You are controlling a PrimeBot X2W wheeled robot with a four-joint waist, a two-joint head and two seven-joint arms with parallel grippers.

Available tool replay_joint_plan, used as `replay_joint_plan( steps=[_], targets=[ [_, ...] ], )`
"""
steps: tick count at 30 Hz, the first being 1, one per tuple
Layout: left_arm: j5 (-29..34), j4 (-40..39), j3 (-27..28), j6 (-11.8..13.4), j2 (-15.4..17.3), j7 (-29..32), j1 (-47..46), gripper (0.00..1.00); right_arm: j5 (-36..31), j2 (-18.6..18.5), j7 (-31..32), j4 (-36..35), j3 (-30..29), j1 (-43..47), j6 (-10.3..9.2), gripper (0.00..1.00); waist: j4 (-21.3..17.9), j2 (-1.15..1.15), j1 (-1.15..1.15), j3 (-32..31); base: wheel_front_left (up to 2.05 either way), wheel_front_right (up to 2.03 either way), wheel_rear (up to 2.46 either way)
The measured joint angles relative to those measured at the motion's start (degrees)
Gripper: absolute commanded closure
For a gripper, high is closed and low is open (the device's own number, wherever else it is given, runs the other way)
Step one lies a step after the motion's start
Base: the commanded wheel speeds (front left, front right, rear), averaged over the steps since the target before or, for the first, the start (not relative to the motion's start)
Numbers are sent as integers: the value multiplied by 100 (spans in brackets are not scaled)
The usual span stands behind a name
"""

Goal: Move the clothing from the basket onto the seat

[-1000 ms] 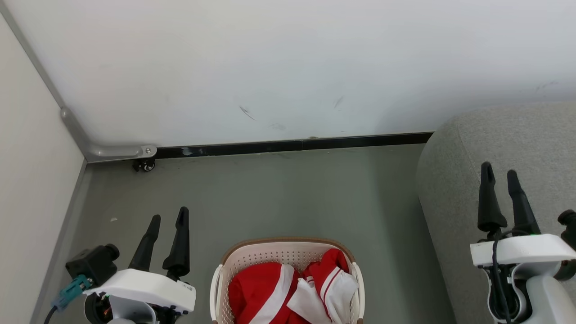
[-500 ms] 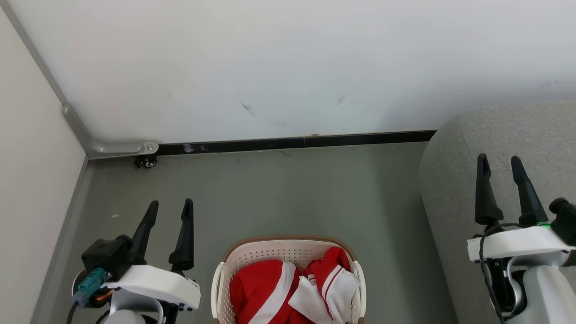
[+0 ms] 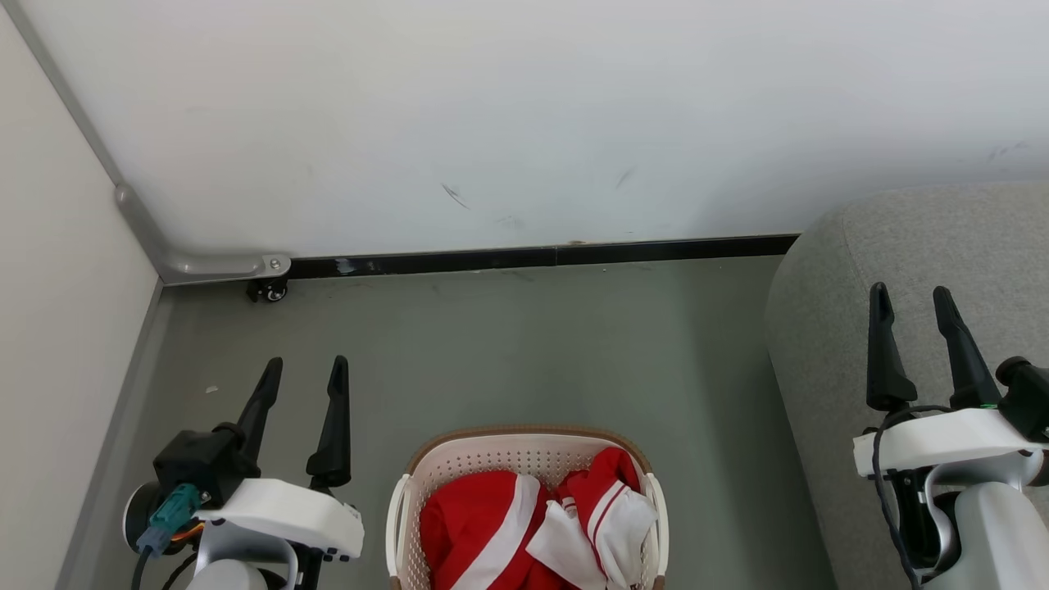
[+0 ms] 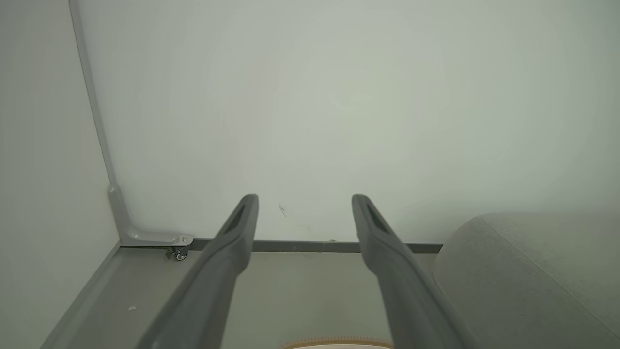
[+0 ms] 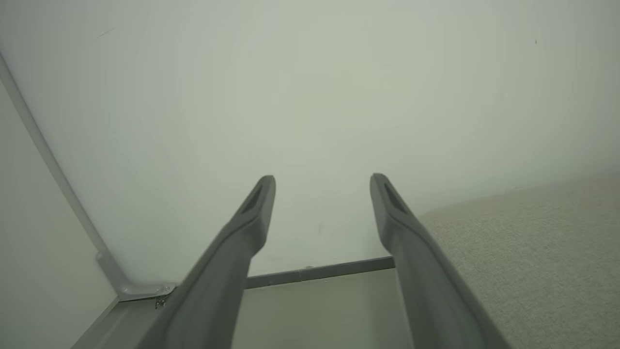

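Note:
Red clothing (image 3: 483,533) with white panels lies bunched in the cream basket (image 3: 410,500), which stands on the floor at the bottom middle of the head view; its brown rim (image 4: 339,344) peeks in at the bottom of the left wrist view. The grey seat (image 3: 926,246) rises at the right, also seen as a rounded grey seat (image 4: 533,271) and a flat grey seat (image 5: 533,252). My left gripper (image 3: 305,369) hangs open left of the basket, nothing between its fingers (image 4: 237,232). Over the seat's edge my right gripper (image 3: 910,295) is open and empty too, fingers (image 5: 256,208) spread.
A white wall with a dark baseboard (image 3: 533,258) closes the far side. A grey metal bracket with a small caster (image 3: 266,288) sits in the left corner beside a side wall (image 3: 49,328). Grey-green floor (image 3: 533,352) lies between basket and wall.
The left gripper has shifted forward and its wrist has turned, fingers now more upright. The right gripper turned slightly and its fingers stand a bit wider. Basket and clothing have not moved.

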Motion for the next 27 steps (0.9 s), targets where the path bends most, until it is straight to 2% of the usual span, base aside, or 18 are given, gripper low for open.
replay_joint_plan(
  steps=[8,27],
  targets=[
    [222,7,10,103,60,0,-79,0,-319,4,154,13,-18,0,0,0,15,0,0,13,0,0,0],
    [528,66,-19,247,212,0,-202,0,-522,42,408,-2,-18,1,0,0,54,0,-1,12,0,0,0]
  ],
)
